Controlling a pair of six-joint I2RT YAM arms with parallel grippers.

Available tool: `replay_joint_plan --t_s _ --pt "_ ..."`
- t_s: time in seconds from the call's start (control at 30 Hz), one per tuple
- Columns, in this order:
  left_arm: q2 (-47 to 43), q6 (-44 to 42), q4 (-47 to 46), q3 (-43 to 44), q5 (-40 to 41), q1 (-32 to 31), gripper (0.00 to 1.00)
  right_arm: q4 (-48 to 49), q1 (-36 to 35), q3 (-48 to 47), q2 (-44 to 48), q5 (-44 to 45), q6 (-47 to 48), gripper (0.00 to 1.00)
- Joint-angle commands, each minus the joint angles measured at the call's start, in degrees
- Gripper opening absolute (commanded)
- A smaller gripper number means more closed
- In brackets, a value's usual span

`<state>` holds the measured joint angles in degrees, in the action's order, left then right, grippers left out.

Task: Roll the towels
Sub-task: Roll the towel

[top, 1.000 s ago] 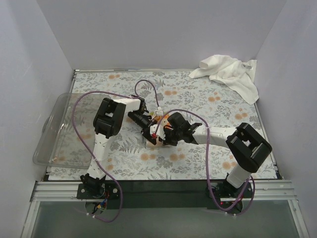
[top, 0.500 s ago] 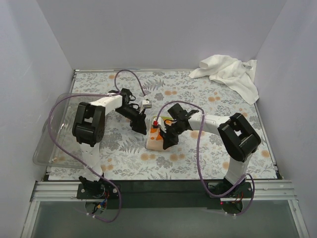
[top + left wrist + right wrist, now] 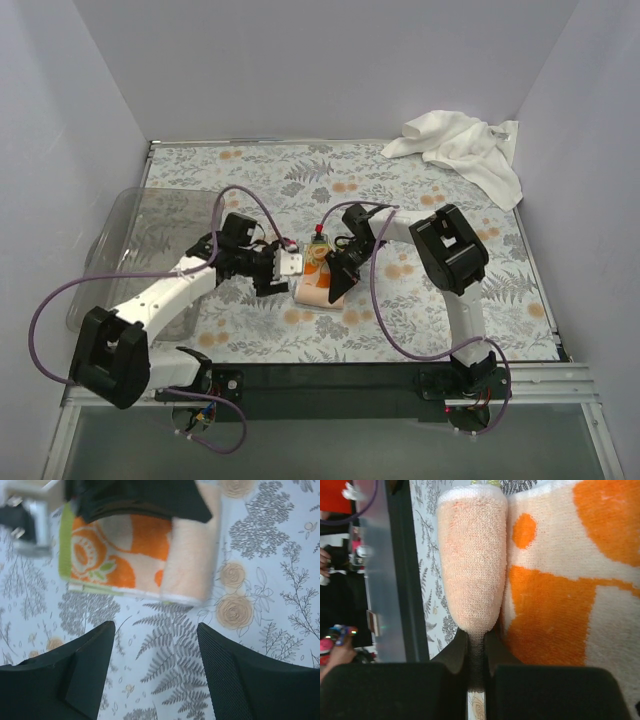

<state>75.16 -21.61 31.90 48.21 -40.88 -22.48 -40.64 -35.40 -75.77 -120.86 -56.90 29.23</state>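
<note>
The small orange-and-green printed cloth point(image 3: 312, 283) lies mid-table with its near edge rolled into a short tube point(image 3: 472, 555); the flat part point(image 3: 560, 580) lies beside the roll. My right gripper point(image 3: 336, 280) is shut on one end of that roll point(image 3: 476, 645). My left gripper point(image 3: 284, 268) is open and empty just left of the cloth; in the left wrist view its gripper point(image 3: 155, 630) hovers over the table covering, with the cloth point(image 3: 125, 560) beyond its tips. The large white towel point(image 3: 465, 148) lies crumpled at the back right corner.
A clear plastic lid point(image 3: 130, 255) lies on the left edge of the fern-patterned covering point(image 3: 400, 310). Purple cables loop over both arms. Grey walls close in three sides.
My left arm has swung its elbow out toward the front left and raised its gripper a little at the cloth's left side. My right arm's elbow has moved in toward the middle while its gripper stays on the cloth.
</note>
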Motion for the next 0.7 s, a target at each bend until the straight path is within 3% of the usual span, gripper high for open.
replay_joint_plan --t_s 0.0,0.23,0.47,0.6,0.67 --pt "-5.8 -5.29 -9.89 -8.53 8.62 -7.21 0.63 -5.32 0.68 -1.84 -4.38 -0.57 -0.76 0.01" --pt "-6.43 -7.21 -19.24 -13.75 15.57 -19.87 0.65 -9.45 2.44 -4.56 -11.76 -3.04 0.29 0.01" --pt "-0.46 -9.77 -25.83 -15.16 18.21 -24.36 0.65 -11.74 3.14 -6.32 -15.28 -3.3 1.62 0.01" --pt "4.98 -9.42 -27.5 -13.5 18.82 -25.51 0.58 -11.91 3.4 -6.94 -15.9 -4.88 0.91 0.01" --pt "6.57 -8.81 -27.24 -12.79 19.35 -25.6 0.49 -11.92 3.58 -7.11 -15.81 -4.88 0.65 0.01"
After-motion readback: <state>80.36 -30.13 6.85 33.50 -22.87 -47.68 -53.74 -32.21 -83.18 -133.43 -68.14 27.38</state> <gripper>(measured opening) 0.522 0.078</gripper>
